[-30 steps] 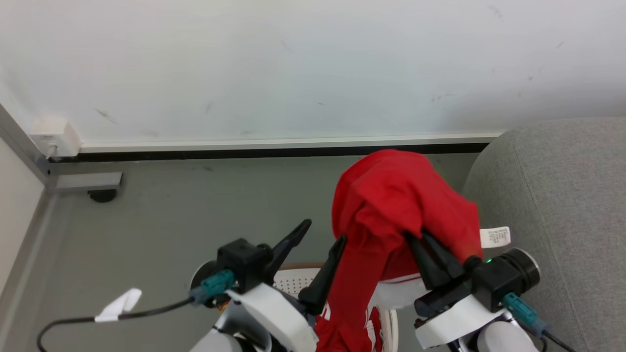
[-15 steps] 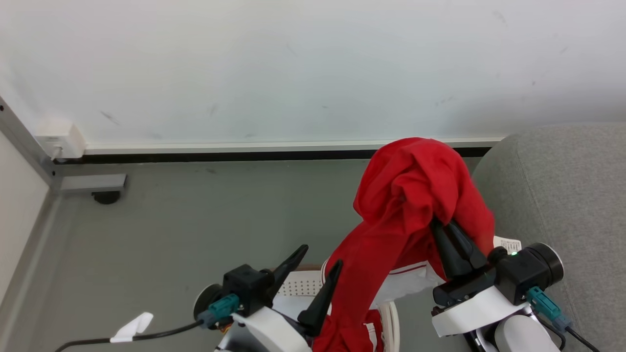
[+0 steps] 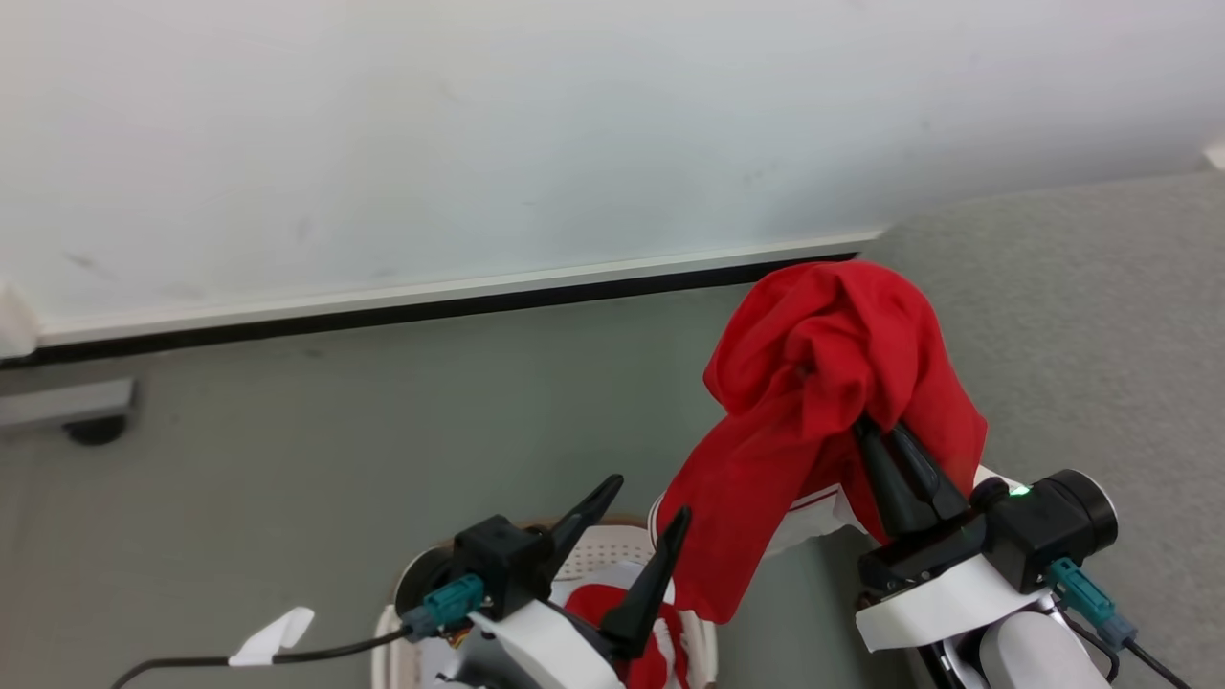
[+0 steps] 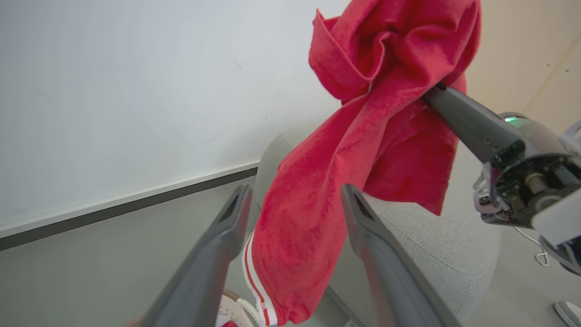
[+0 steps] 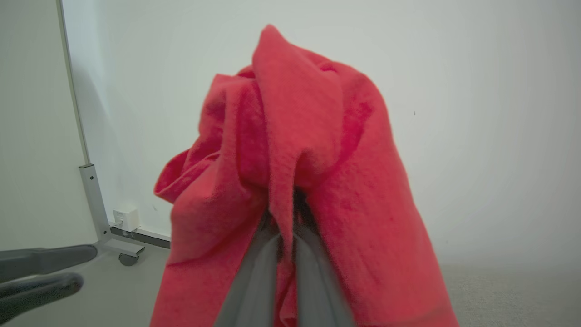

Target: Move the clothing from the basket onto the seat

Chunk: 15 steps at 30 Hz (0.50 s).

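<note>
A big white wall [image 3: 478, 144] stands at the back, with a dark strip [image 3: 431, 309] along its foot. The floor [image 3: 287, 431] is plain grey. On the right is the seat [image 3: 1101, 335], a big soft grey sofa.

The right pincer [image 3: 873, 433] is squeezed tight on a red piece of clothing [image 3: 823, 373]. It holds the cloth up in the air, bunched in a lump over its finger tips, with one long end hanging down. That end has white stripes [image 4: 256, 290] near its bottom edge. The cloth hangs over the floor, just beside the edge of the seat.

The left pincer [image 3: 647, 498] is spread wide and holds nothing. One of its fingers is right next to the hanging end, and I cannot tell if they touch.

Under the left pincer sits the basket [image 3: 603, 553], white with little holes. Inside it lie more red clothes [image 3: 589, 605] with white trim.
</note>
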Tool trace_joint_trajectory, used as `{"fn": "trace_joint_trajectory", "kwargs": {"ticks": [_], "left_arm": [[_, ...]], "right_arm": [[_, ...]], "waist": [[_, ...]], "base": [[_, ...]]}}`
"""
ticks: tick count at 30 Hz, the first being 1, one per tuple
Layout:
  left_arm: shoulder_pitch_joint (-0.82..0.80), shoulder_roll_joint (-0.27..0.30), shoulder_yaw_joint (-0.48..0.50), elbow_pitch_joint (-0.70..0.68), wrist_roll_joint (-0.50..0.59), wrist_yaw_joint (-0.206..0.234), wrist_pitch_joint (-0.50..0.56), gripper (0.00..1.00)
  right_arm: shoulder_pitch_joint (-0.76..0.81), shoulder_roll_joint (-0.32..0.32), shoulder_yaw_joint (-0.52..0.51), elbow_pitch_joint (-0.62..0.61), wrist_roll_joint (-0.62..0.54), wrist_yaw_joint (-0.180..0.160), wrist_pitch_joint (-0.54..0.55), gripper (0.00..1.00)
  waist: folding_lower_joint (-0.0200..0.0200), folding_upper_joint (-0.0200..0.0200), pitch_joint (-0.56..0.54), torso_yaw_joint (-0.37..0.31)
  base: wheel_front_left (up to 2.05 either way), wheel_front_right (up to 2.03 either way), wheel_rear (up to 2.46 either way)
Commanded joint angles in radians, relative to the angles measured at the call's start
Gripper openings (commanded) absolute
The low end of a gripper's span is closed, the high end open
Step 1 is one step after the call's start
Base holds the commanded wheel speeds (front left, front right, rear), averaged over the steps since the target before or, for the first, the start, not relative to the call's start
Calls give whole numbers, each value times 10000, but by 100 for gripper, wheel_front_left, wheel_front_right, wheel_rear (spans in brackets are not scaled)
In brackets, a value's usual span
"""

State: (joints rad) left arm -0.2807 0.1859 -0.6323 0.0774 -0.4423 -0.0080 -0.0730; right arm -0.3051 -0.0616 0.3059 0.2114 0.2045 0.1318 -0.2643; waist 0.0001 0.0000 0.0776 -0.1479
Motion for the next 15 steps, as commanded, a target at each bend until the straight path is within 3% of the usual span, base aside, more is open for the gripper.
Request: {"fn": "trace_joint_trajectory", "kwargs": {"ticks": [1,8,15], "left_arm": [[-49,13,-22,-26,64,6,-53,100],[-181,-70,-334,-79,232,-121,-117,100],[-276,-240,-675,-122,369,-216,-173,100]], "right_arm": [[64,-49,-50,-57,-54,-21,-3,0],[381,-182,-380,-277,-101,-21,-4,0],[856,-222,-791,-612,-80,-21,-3,0]], "waist": [[-1,0,76,-462],[-1,0,172,-1492],[-1,0,331,-2044]], "base": [[0,0,0],[0,0,0],[0,0,0]]}}
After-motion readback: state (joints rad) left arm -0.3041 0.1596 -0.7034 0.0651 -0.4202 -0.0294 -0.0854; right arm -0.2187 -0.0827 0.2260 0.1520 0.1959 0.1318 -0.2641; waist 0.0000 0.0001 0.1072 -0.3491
